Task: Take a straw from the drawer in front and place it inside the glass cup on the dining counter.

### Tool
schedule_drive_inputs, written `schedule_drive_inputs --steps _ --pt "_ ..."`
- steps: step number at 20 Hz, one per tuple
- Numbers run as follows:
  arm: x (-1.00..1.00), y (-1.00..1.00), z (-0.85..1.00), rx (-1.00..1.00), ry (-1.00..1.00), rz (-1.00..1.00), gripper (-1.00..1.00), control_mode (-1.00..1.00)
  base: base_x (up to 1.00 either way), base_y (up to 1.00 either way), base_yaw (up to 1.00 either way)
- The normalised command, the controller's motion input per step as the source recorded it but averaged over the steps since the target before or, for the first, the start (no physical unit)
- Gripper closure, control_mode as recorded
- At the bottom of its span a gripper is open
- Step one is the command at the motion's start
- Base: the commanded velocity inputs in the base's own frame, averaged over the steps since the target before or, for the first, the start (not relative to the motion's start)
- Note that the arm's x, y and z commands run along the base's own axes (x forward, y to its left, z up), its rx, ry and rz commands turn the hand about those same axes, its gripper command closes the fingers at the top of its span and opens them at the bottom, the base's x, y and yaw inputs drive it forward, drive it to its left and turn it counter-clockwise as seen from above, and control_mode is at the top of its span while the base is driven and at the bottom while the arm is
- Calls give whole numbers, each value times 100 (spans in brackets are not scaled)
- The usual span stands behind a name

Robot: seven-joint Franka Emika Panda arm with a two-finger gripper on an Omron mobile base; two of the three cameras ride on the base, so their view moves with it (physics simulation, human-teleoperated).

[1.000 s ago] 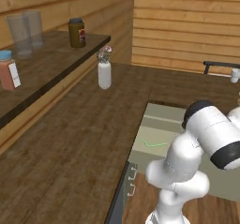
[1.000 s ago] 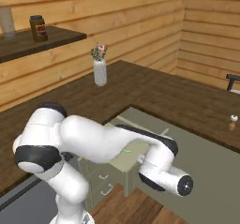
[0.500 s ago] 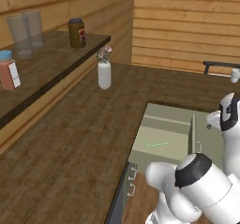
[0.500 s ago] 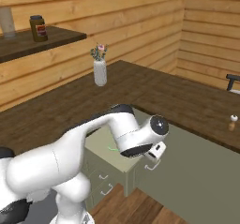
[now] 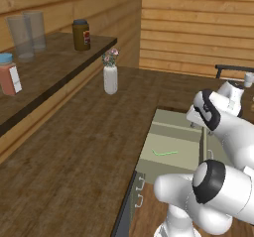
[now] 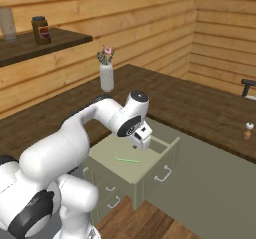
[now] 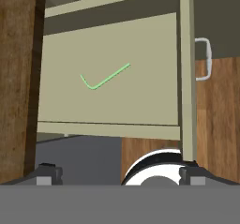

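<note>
The straw [image 7: 104, 78] lies flat on the pale floor of the open drawer [image 7: 154, 40], a thin light-green stick with a short bend at one end; in the hand view it sits a little left of centre, the bent end toward 9 o'clock and the long leg running up toward 2 o'clock. It touches none of the drawer walls. In the right base view the straw [image 6: 127, 159] rests near the middle of the drawer [image 6: 107, 164], at about 7 o'clock from the gripper [image 6: 137, 146], which hangs above the drawer with a clear gap below it. The gripper's two dark finger tips [image 7: 47, 171] stand far apart at the bottom corners of the hand view, spread wide with nothing between them. In the left base view the straw [image 5: 164, 153] shows as a faint green line on the drawer floor [image 5: 183, 156], at roughly 8 o'clock from the arm's wrist. The drawer is pulled out from under the dining counter [image 6: 200, 103], whose dark wood planks run around it. A white vase with flowers [image 6: 106, 70] stands on that counter at about 11 o'clock from the gripper, well apart from it. On the narrower dark shelf [image 5: 54, 67] stand two tall clear tumblers [image 5: 27, 32] and a brown jar [image 5: 81, 34].
</note>
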Motion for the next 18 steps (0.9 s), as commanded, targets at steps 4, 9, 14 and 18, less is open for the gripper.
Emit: schedule_drive_inputs --steps 4,9,14,18 --pt "47 11 -32 -3 5 0 -100 -100 0 0 0" --pt "29 9 -53 -11 0 0 -100 -100 0 0 0" --pt "8 1 -60 -16 0 0 -100 -100 0 0 0" --pt "0 0 -57 -14 0 0 -100 -100 0 0 0"
